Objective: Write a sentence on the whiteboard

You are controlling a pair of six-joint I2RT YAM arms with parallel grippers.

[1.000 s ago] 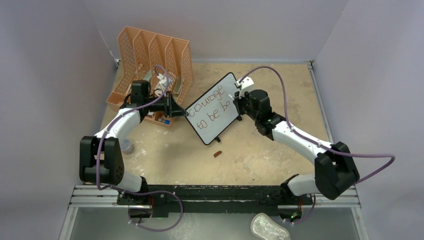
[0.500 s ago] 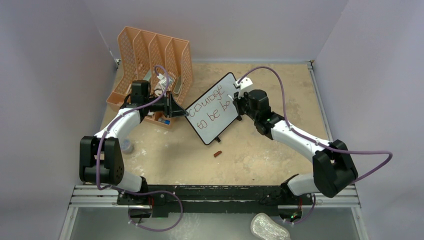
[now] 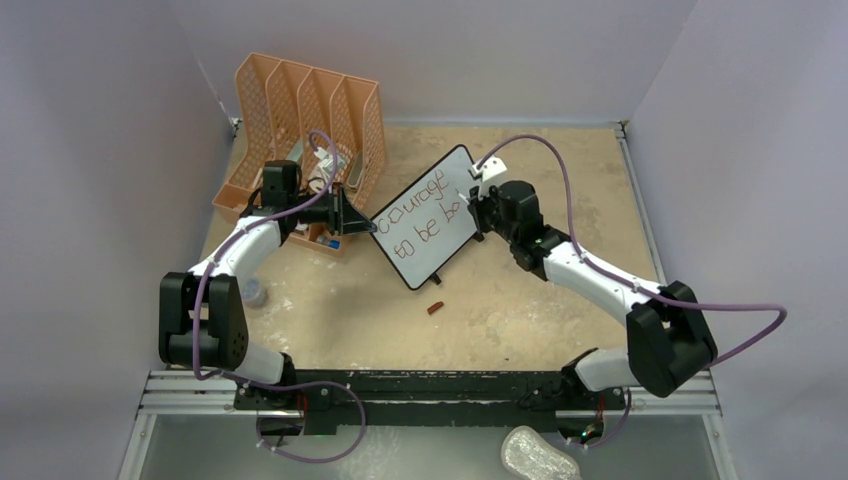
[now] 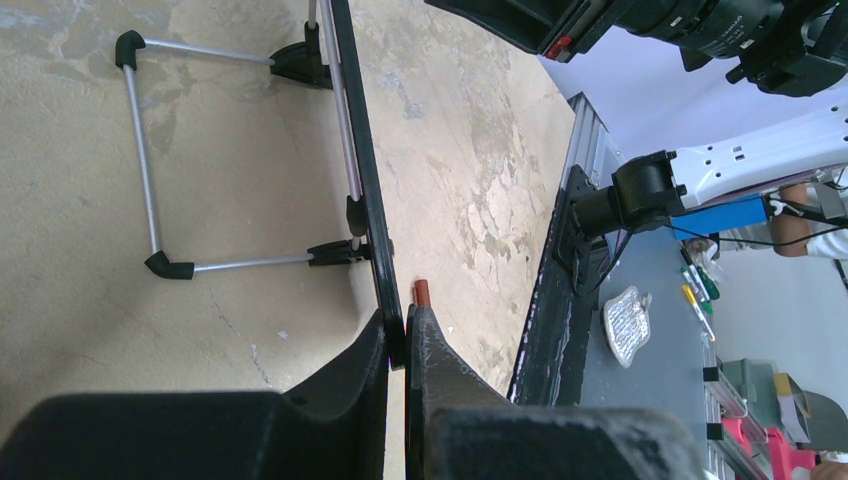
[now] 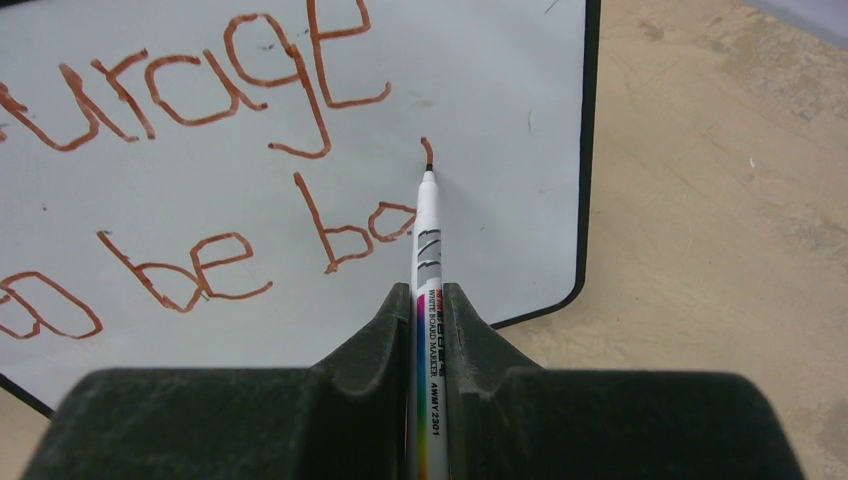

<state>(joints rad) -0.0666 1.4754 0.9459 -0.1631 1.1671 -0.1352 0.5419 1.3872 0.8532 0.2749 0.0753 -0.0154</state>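
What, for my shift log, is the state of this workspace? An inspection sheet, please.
Surface: table, tan, stained.
Job's things: whiteboard propped on its feet; sentence reads "courage to be bo", next stroke begun; marker tip on the board.
Clutter: orange organizer; small red piece.
Hands: left hand shut on the whiteboard edge; right hand shut on the marker.
Cables: purple cables loop above both arms.
Surroundings: pale walls on three sides.
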